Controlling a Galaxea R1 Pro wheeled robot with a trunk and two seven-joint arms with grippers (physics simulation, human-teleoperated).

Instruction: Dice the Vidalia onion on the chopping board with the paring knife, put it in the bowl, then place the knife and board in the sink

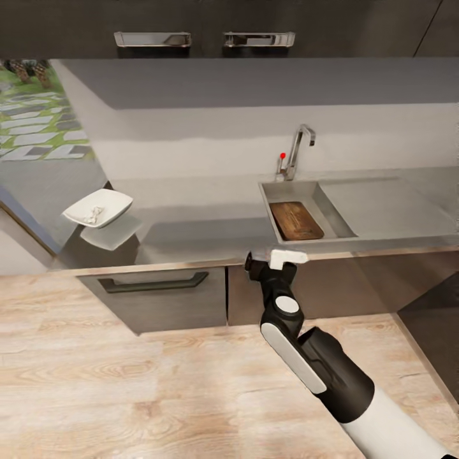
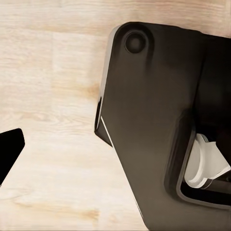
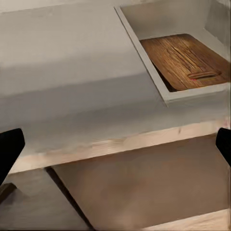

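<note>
The brown chopping board [image 1: 296, 220] lies flat inside the sink [image 1: 331, 231], beneath the chrome tap [image 1: 299, 148] with its red knob. In the right wrist view the chopping board [image 3: 185, 60] shows its slot near one end, and I cannot make out the paring knife. At the countertop's left end stands the white bowl [image 1: 97, 208], holding pale diced bits. My right gripper [image 1: 273, 260] [image 3: 115, 149] is open and empty, just in front of the counter's edge, left of the basin. My left gripper [image 2: 115, 159] hangs open over the floor beside my own dark body.
The grey countertop [image 1: 191, 223] runs over dark cabinets with a drawer handle [image 1: 153, 282]. Wall cabinets [image 1: 204, 39] hang above. A drainboard [image 1: 389, 207] lies right of the basin. Light wooden floor [image 1: 127, 382] spreads below me. A window is at the left.
</note>
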